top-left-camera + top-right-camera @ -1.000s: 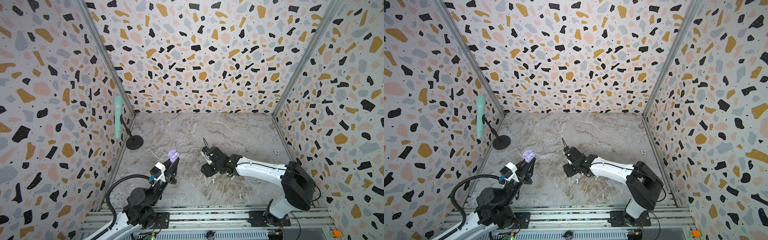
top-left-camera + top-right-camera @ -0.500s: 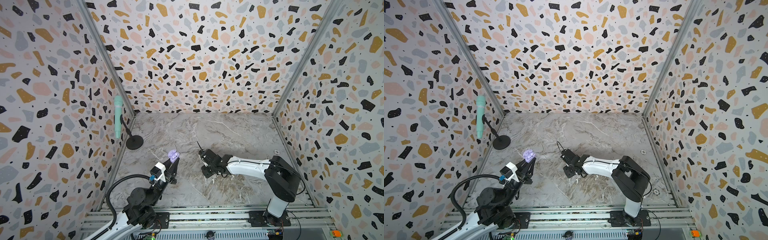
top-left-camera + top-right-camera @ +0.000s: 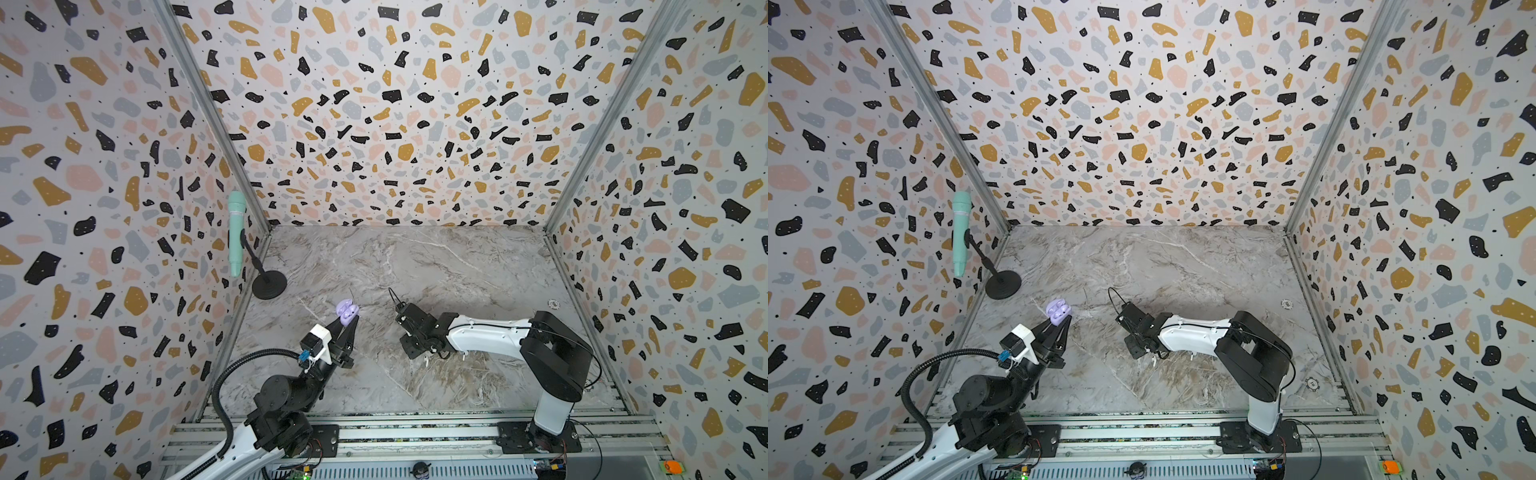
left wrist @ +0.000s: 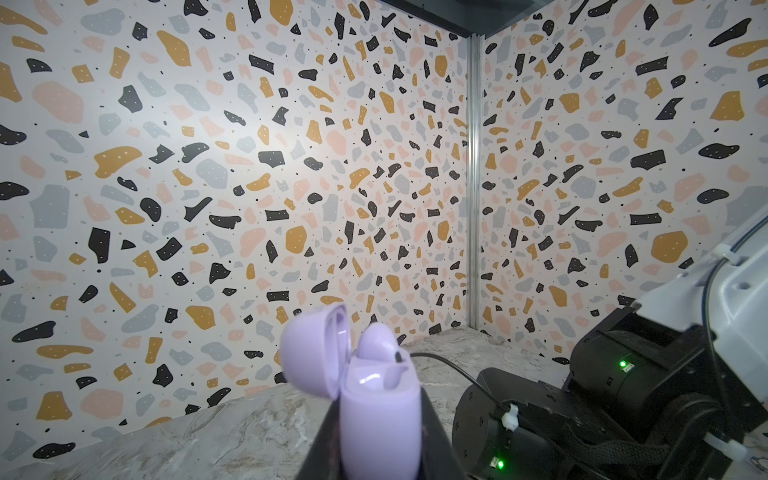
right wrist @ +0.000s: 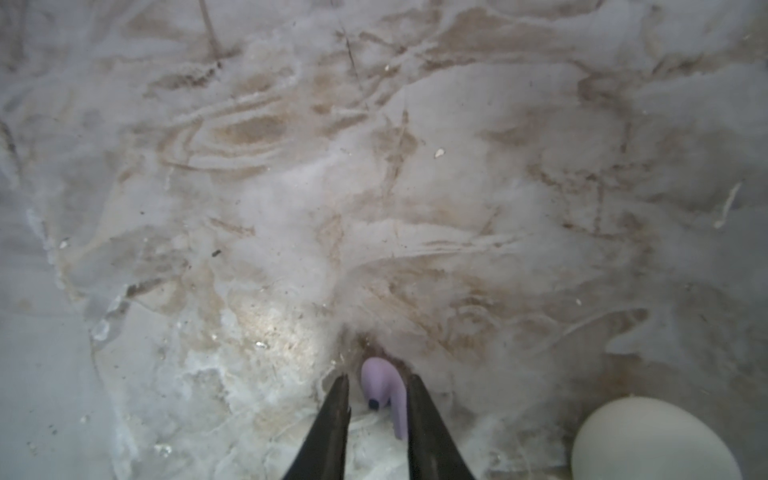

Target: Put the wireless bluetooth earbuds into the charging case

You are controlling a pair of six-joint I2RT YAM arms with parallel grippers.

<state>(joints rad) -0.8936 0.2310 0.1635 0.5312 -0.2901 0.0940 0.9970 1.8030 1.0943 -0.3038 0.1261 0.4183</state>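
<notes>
My left gripper (image 3: pixel 347 323) (image 4: pixel 380 440) is shut on the lavender charging case (image 3: pixel 347 312) (image 3: pixel 1057 311) (image 4: pixel 380 415) and holds it upright above the table. The lid (image 4: pixel 316 353) is open and one lavender earbud (image 4: pixel 378 343) sits in the case. My right gripper (image 5: pixel 380 380) points down at the table, its jaws narrow around a second lavender earbud (image 5: pixel 384 390). That earbud's stem touches one finger (image 5: pixel 424 411); a small gap shows at the other finger (image 5: pixel 338 411). In both top views the gripper's black body (image 3: pixel 415 332) hides this earbud. A tiny white earbud (image 3: pixel 427 361) (image 3: pixel 1153 361) lies just beside the gripper.
A round white case (image 5: pixel 652 440) rests on the table close to my right gripper. A teal microphone (image 3: pixel 235 235) on a black stand (image 3: pixel 269 284) stands by the left wall. A small round disc (image 3: pixel 554 304) lies near the right wall. Patterned walls enclose the marble table (image 3: pixel 457 266).
My right gripper has shifted a little to the left, its elbow has swung in, and its jaws have narrowed around the lavender earbud. The left arm and the case have not moved.
</notes>
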